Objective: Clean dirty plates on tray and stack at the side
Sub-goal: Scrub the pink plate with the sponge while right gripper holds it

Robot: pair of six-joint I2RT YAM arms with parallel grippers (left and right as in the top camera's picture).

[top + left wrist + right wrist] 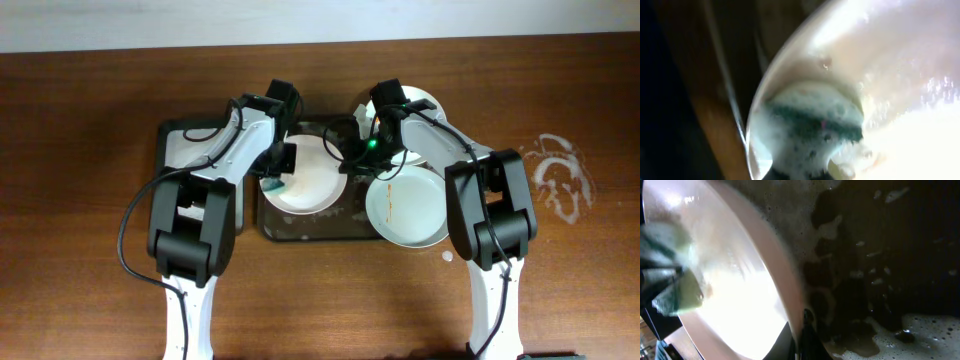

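Step in hand, by my read: scrubbing the left plate [312, 178], which sits on the left half of the foamy tray [310, 232].

- Left gripper [277, 178] is closed on a green sponge [810, 125]. The sponge is lathered and pressed on the plate's near-left inner edge.
- Right gripper [347, 162] looks pinched on that plate's right rim. The right wrist view shows a dark finger at the rim [805, 335]. The second finger is hidden, so the clamp is a judgement.
- To do it well: hold the rim steady and sweep the sponge in overlapping arcs from edge to centre. Use light downward pressure so the plate doesn't skid on the wet tray. Don't push towards the clamped side.
- Near-right plate [405, 205] shows a thin orange streak and overhangs the tray's right edge. It looks unwashed.
- Far plate [425, 100] is mostly hidden behind the right arm.
- A narrower tray [180, 145] lies on the left of the surface [80, 120], and a white residue mark [560, 175] is at far right.
- No brands, labels or legible writing in any view.
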